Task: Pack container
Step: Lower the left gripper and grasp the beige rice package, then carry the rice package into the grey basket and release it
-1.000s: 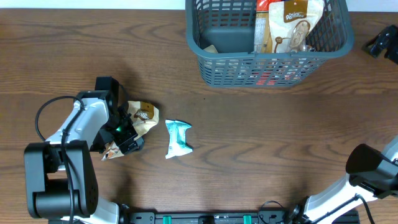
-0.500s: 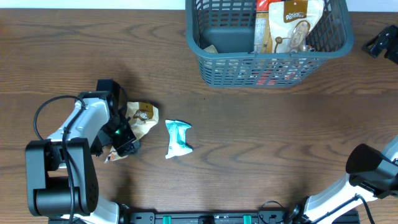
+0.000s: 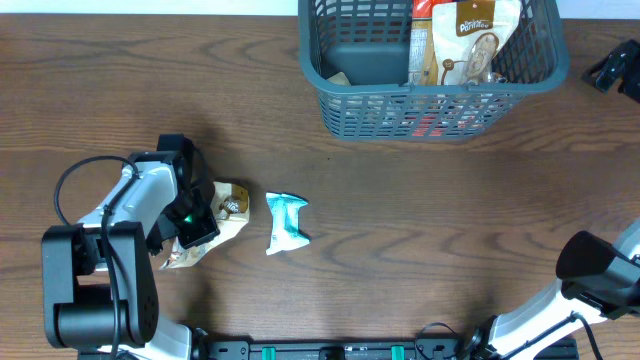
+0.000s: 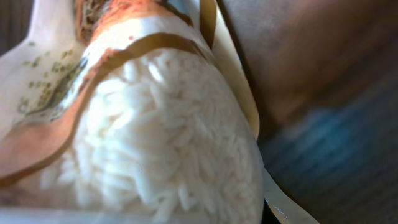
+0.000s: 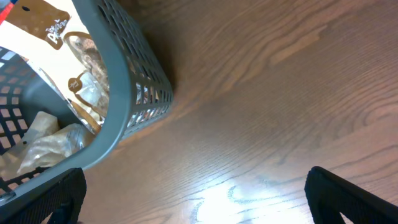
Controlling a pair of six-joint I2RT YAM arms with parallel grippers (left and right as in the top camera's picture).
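overhead, the container sits at the far edge of the table, right of centre, with snack bags standing inside. the right gripper hangs near it, fingers spread apart. at front left, the left gripper clamps a rice packet; a teal packet lies just beside.

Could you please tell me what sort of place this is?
Likely a robotics lab bench: a robot arm at a wooden table, with a container and a teal packet staged for packing.
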